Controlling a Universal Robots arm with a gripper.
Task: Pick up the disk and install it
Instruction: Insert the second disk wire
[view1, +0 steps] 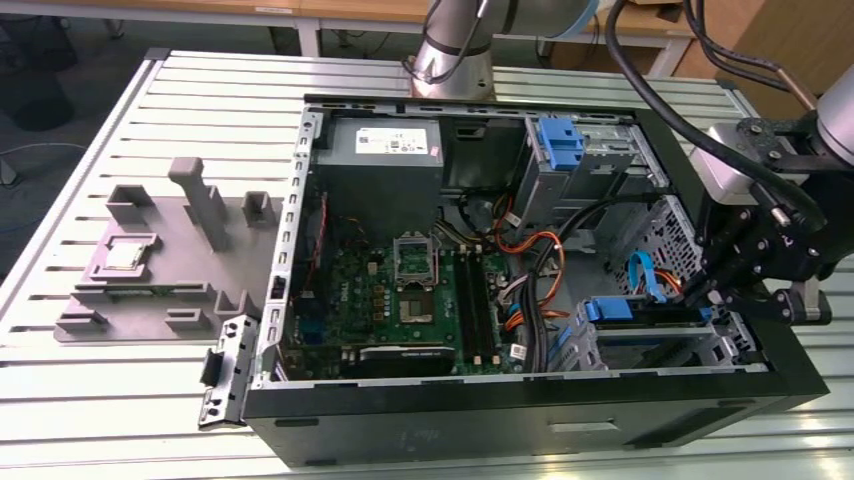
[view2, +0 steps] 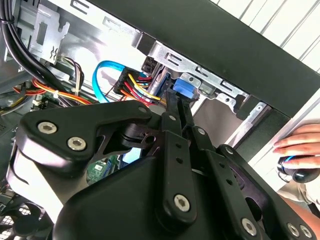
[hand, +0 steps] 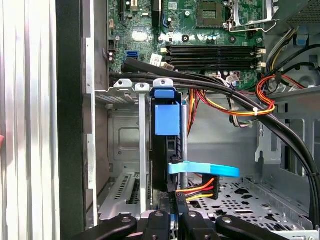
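Open computer case lying on a slatted metal table, with the robot arm reaching in from the exterior view's right. The gripper hangs over the drive bay at the case's corner nearest the exterior view's right. The disk, framed by its blue carrier, stands on edge in that bay's slot; its blue tab appears in the exterior view and in the second wrist view. In the first wrist view the gripper's jaws are drawn narrow, just at the disk's near edge; whether they clamp it cannot be told. A light-blue data cable and coloured power wires meet the disk's side. The motherboard lies beside the bay. A person's hand rests outside the case.
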